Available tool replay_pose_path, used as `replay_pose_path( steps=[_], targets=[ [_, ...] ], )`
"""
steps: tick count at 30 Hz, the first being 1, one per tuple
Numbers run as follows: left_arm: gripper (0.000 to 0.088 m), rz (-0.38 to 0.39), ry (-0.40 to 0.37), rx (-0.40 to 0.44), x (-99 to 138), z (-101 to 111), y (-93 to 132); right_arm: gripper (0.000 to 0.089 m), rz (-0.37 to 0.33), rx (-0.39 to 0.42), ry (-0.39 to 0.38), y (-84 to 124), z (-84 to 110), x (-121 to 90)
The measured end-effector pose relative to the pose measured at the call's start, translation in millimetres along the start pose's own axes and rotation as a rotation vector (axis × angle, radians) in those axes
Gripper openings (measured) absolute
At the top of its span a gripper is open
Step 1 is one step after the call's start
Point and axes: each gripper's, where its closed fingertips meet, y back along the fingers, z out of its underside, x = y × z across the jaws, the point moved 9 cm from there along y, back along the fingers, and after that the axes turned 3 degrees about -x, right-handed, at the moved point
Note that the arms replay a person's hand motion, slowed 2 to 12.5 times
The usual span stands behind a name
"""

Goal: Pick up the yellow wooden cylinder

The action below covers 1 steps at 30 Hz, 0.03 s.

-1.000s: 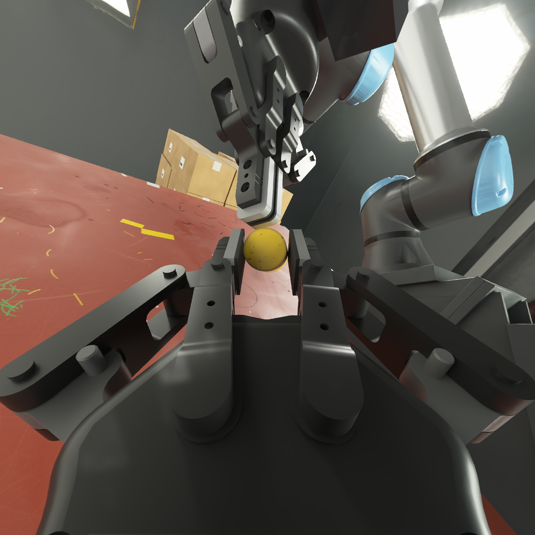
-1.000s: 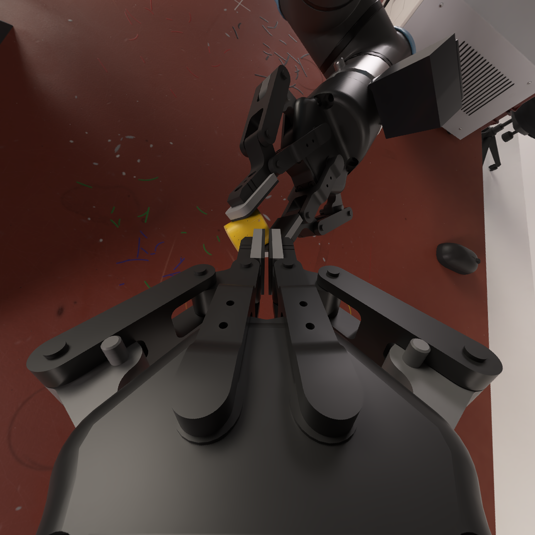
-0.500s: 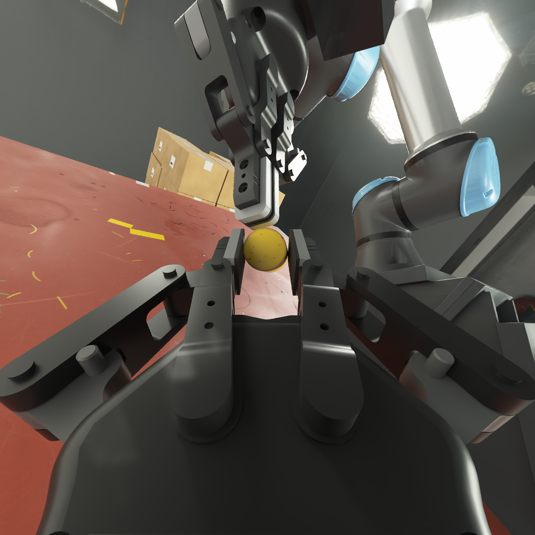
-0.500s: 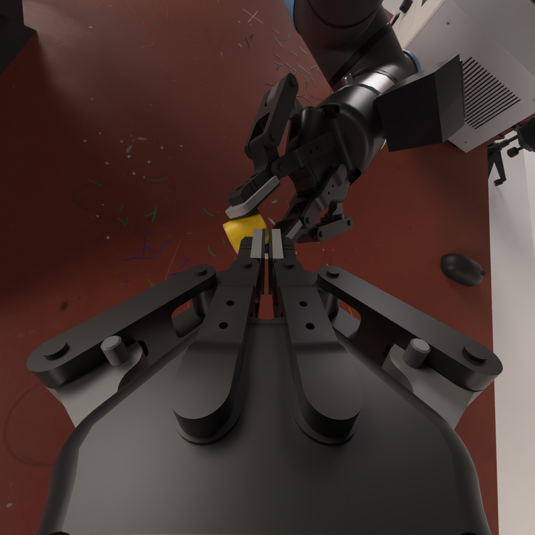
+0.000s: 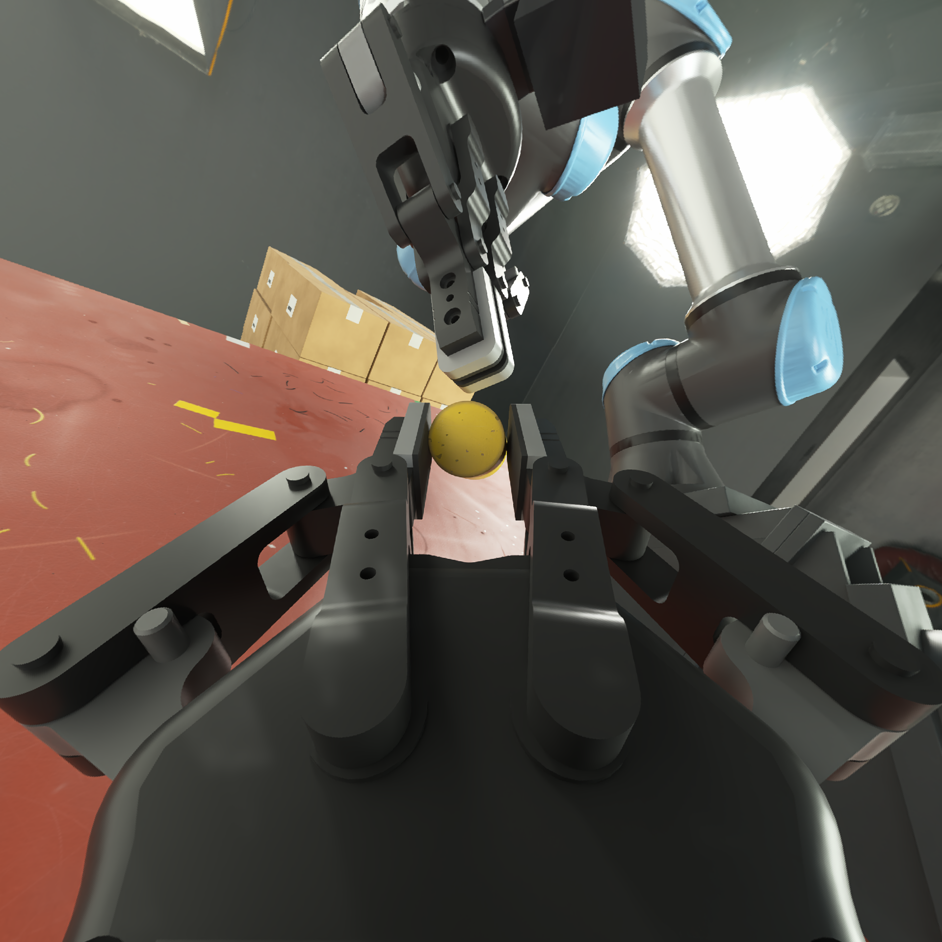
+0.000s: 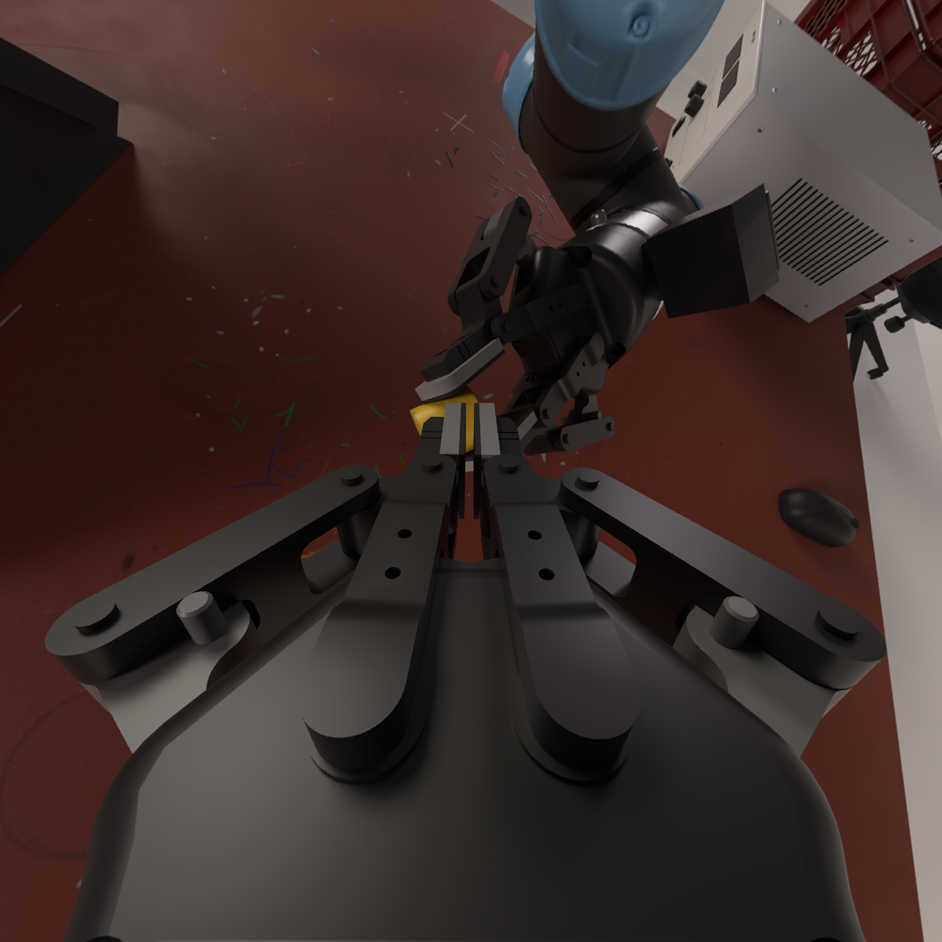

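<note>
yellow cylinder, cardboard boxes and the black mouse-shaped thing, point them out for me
yellow cylinder (image 5: pixel 466 438), left wrist view, on its round end face.
cardboard boxes (image 5: pixel 336 331), left wrist view, on a front side.
black mouse-shaped thing (image 6: pixel 815 516), right wrist view, on its top.

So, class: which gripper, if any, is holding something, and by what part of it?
The left gripper holds the yellow wooden cylinder by its curved sides, one pad on each side. The right gripper is shut just above it, holding nothing.
</note>
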Motion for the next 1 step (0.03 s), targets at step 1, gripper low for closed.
replay_pose_path(
  steps=[1],
  targets=[
    [0.0271,0.005,0.004,0.005,-0.1,0.0,0.2,0.0028,-0.001,0.007,0.003,0.5,0.1,0.0]
  ],
)
